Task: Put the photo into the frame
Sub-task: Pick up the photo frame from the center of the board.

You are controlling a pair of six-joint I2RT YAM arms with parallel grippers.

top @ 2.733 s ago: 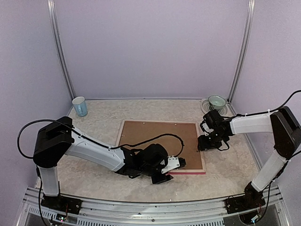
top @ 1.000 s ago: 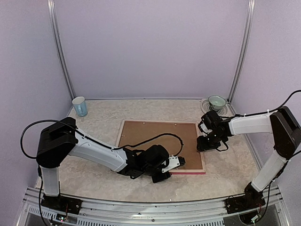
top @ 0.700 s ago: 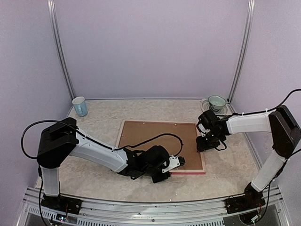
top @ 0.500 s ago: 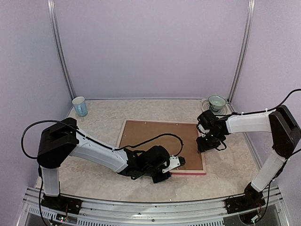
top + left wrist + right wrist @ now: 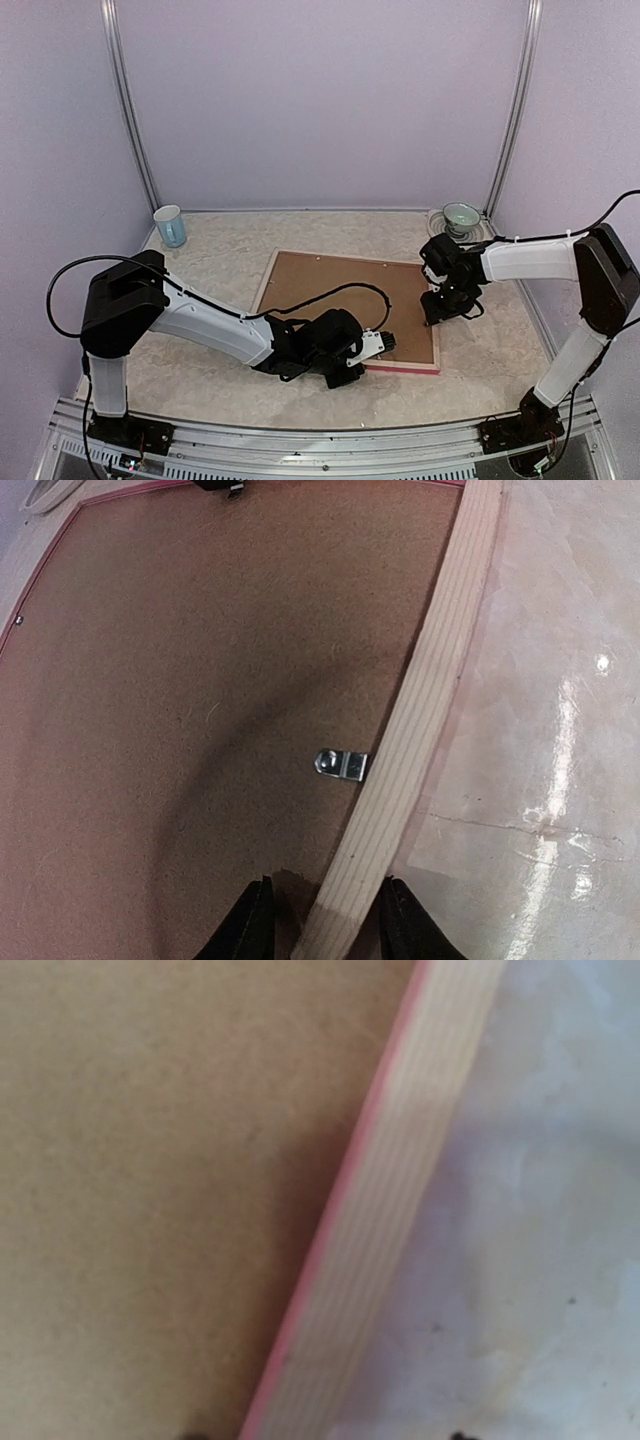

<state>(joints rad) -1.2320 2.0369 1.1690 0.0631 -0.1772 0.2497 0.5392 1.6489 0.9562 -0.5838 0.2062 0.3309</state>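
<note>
The frame [image 5: 432, 330] lies face down on the table, pale wood back up and pink edge showing, filled by a brown backing board [image 5: 335, 290]. The photo is not in view. My left gripper [image 5: 372, 352] is at the frame's near rail, close to its middle. In the left wrist view its fingers [image 5: 255, 925] stand on either side of the wood rail [image 5: 420, 710], partly open, with a metal tab [image 5: 342, 765] just ahead. My right gripper [image 5: 432, 305] is over the right rail [image 5: 385, 1210], its fingertips apart on either side of it.
A light blue cup [image 5: 170, 226] stands at the far left. A green bowl on a plate [image 5: 460, 215] sits at the far right corner, just behind my right arm. Purple walls close in the table on three sides.
The frame has turned on the table: its far left corner has shifted right and the far edge now slants. My right gripper is still over the right rail. My left gripper has stayed put.
</note>
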